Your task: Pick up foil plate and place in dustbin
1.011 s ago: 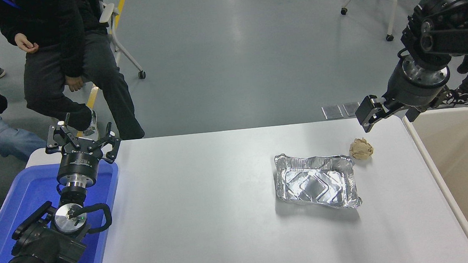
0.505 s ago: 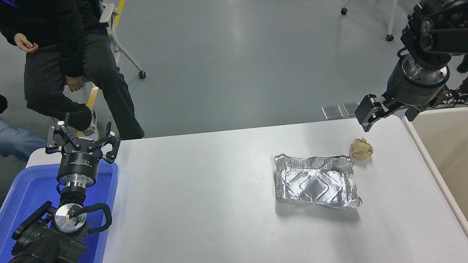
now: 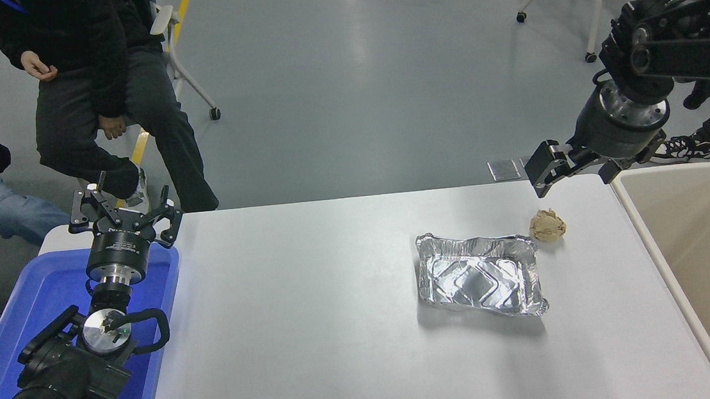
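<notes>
The right tool (image 3: 574, 166), spread open and empty, hovers at two o'clock from the foil plate (image 3: 478, 273), whose long axis runs left-right.

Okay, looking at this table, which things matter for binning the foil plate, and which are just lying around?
For the job: foil plate; dustbin; right gripper.

Just lying about: paper ball; blue tub; left gripper, parked over the tub.
</notes>
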